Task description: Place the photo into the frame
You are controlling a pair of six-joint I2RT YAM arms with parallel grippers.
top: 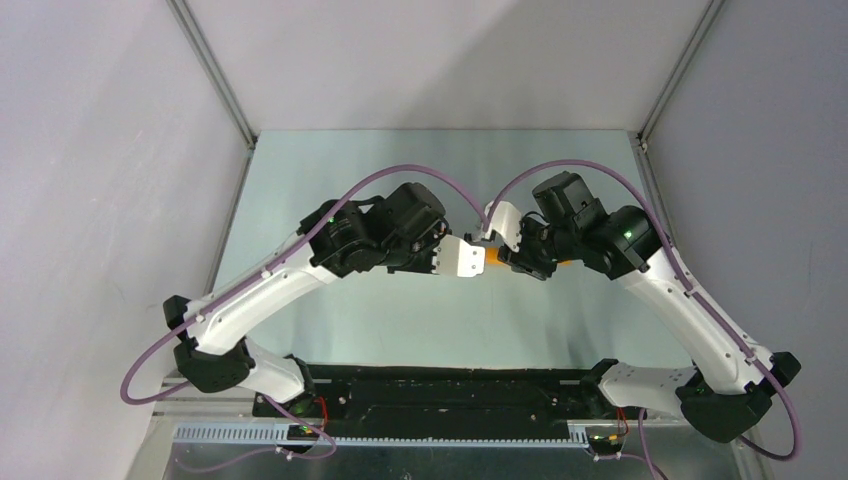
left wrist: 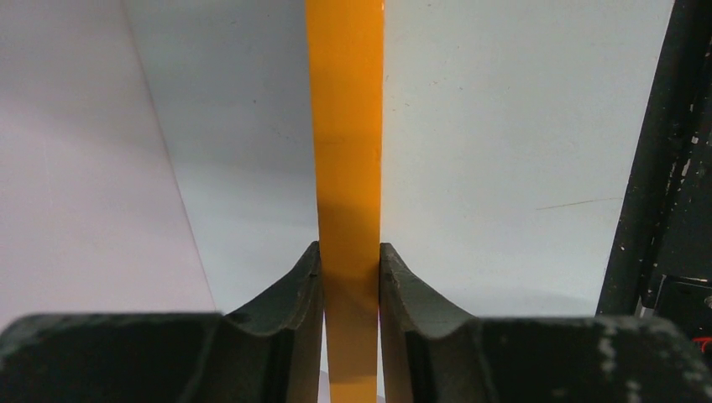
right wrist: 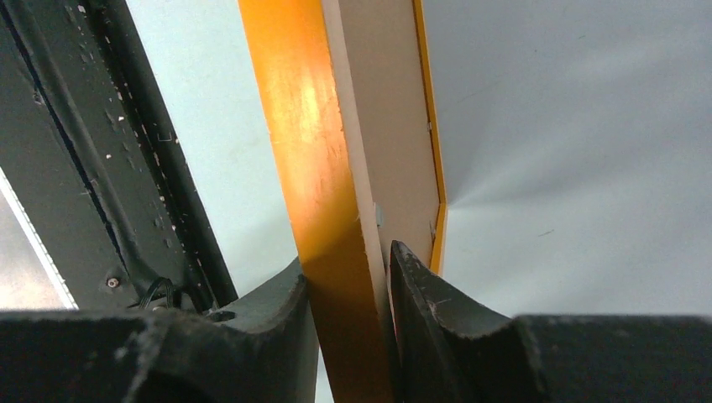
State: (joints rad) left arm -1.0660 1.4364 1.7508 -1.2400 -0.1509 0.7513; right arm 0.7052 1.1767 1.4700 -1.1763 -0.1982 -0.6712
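The orange-yellow frame [left wrist: 344, 126] stands on edge above the table, held between both arms. In the top view only a short orange piece of the frame [top: 492, 256] shows between the two wrists. My left gripper [left wrist: 350, 260] is shut on the frame's narrow edge, both pads pressed against the wood. My right gripper [right wrist: 347, 269] grips another side of the frame [right wrist: 306, 126], one finger on the orange outer face and the other on the back beside the brown backing board [right wrist: 390, 126]. The photo is out of view.
The black base plate [right wrist: 126, 168] of the arms lies close by and shows at the right of the left wrist view as the plate [left wrist: 663, 168]. Pale enclosure walls and metal corner posts [top: 215, 75] bound the grey table [top: 400, 320].
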